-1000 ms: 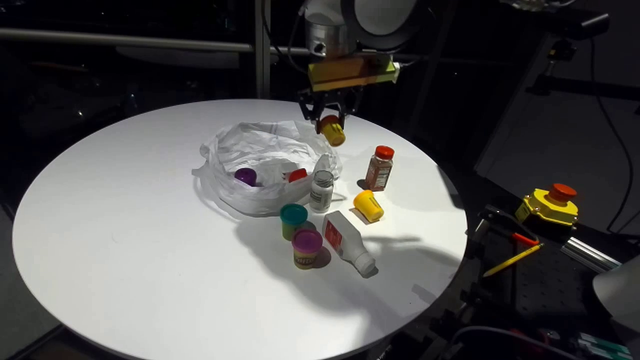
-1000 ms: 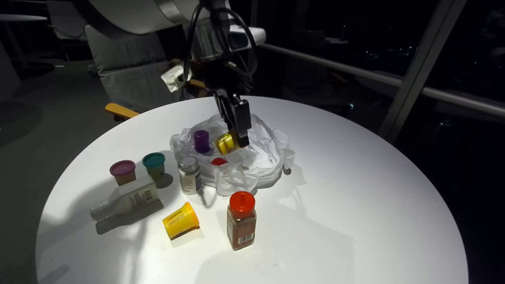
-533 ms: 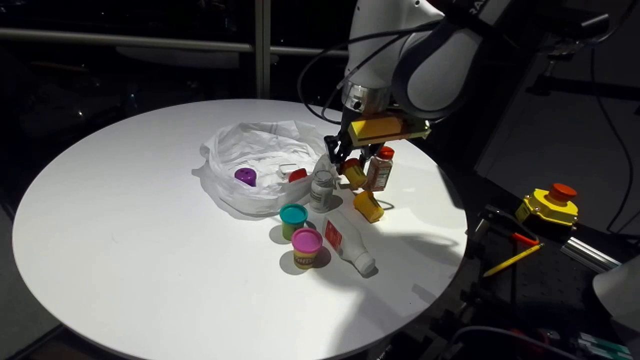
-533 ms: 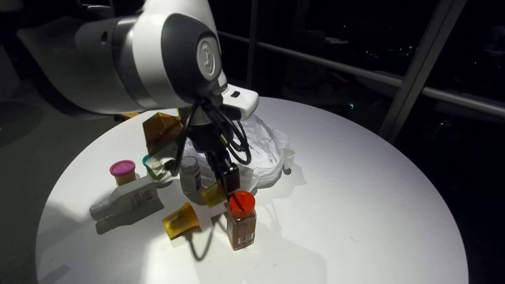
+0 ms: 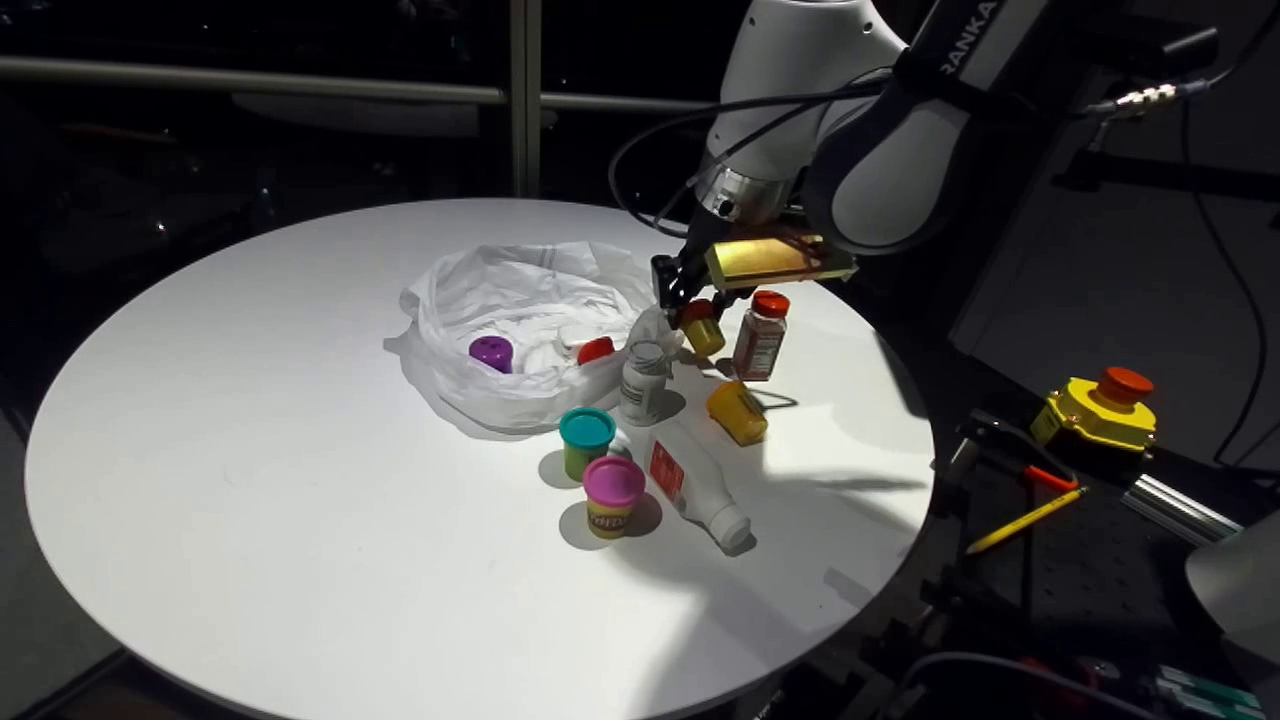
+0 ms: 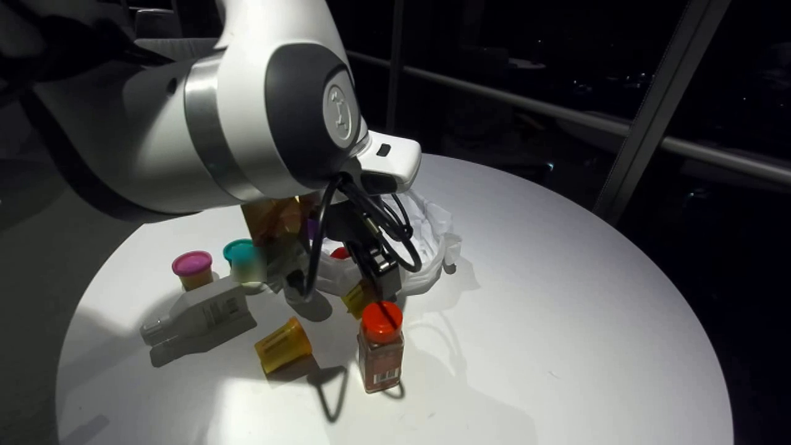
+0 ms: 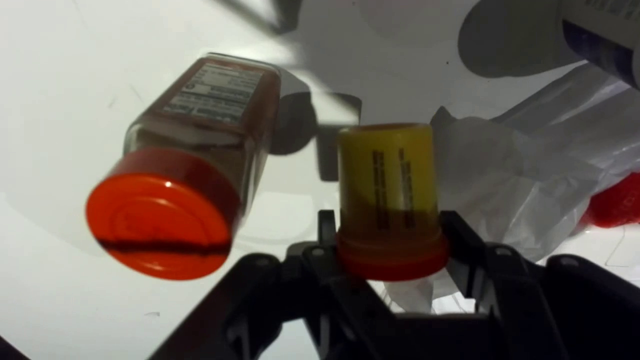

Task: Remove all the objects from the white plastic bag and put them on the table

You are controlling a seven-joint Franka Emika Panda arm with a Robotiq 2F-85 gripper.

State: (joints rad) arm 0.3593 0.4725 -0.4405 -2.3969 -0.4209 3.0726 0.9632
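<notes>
Claw (image 7: 389, 225): gripping red-lidded yellow tub (image 7: 389, 190), print blurred | arm (image 5: 890, 190): "RANKA" | red-capped bottle (image 7: 192, 142): wording illegible

In an exterior view, bare table (image 5: 240, 480) left of the white plastic bag (image 5: 495, 405) offers free passage; toward the bag's right, the upright white bottle (image 5: 641, 392) just beside it, the held yellow tub (image 5: 705, 338) and, farther off, the red-capped jar (image 5: 757, 346) obstruct.

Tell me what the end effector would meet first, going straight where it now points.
Probably the table: the end effector holds a yellow jar that would touch first; the white bag looks close, depth unclear.
</notes>
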